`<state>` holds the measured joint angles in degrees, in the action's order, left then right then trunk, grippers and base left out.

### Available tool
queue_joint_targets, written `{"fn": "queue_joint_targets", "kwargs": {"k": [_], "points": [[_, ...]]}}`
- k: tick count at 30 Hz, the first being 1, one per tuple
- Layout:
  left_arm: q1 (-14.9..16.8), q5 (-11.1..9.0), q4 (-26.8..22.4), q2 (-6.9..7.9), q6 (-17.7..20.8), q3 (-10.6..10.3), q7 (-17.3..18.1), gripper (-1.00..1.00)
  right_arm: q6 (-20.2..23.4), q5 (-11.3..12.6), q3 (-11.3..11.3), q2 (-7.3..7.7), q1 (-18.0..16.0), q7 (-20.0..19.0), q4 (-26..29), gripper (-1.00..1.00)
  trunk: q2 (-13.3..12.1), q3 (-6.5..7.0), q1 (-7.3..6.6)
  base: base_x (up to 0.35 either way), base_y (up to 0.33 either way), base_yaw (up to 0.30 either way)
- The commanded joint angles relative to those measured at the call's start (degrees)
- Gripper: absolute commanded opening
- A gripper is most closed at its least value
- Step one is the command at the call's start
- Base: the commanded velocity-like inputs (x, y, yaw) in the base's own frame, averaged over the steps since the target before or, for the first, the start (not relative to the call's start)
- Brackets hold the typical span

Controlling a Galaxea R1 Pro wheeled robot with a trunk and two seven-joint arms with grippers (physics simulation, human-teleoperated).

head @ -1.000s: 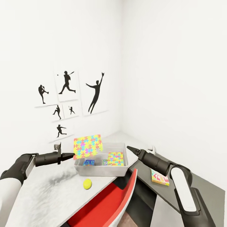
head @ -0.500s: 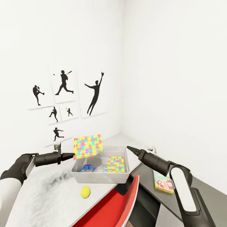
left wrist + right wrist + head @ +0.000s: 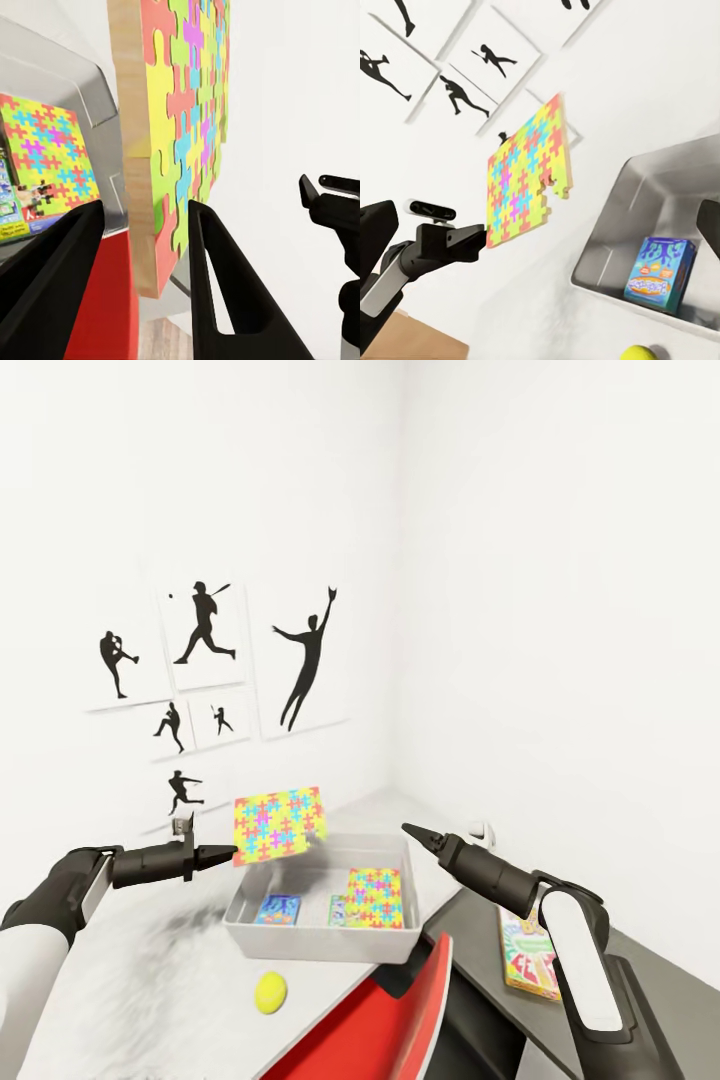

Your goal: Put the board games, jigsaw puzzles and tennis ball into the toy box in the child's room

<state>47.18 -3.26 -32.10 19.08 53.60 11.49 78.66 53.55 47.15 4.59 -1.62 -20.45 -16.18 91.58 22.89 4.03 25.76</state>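
I see my left arm reaching level toward 3 o'clock over the table (image 3: 130,980). Left gripper (image 3: 228,852) is clamped on the near edge of a jigsaw puzzle (image 3: 279,824), which stands on edge, long axis sideways, printed face toward me, above the toy box (image 3: 310,938) rim. Right arm points to 10 o'clock; right gripper (image 3: 407,828) is beside the box, and I cannot tell its opening. Tennis ball (image 3: 270,992) lies at 6 o'clock of the box.
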Motion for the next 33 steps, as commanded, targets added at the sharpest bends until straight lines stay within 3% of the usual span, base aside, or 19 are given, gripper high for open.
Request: {"fn": "queue_joint_targets", "kwargs": {"k": [1, 13, 33], "points": [[0.0, -0.1, 0.0, 0.00, 0.5, 0.0, 0.0, -1.00, 0.3, -0.4, 0.2, -0.05, 0.0, -0.6, 0.0, 1.00, 0.0, -0.02, 0.03, 0.086, -0.084, 0.257], [0.0, -0.1, 0.0, -0.01, 0.5, 0.0, -0.1, -1.00, 0.4, -0.4, 0.2, -0.05, 0.0, -0.7, -0.1, 1.00, 0.0, -0.02, 0.03, 0.107, -0.113, 0.249], [0.0, -0.1, 0.0, -0.01, 0.4, 0.0, -0.1, -1.00, 0.4, -0.4, 0.2, -0.05, 0.0, -0.7, -0.1, 1.00, 0.0, -0.02, 0.03, 0.150, -0.091, 0.009]]}}
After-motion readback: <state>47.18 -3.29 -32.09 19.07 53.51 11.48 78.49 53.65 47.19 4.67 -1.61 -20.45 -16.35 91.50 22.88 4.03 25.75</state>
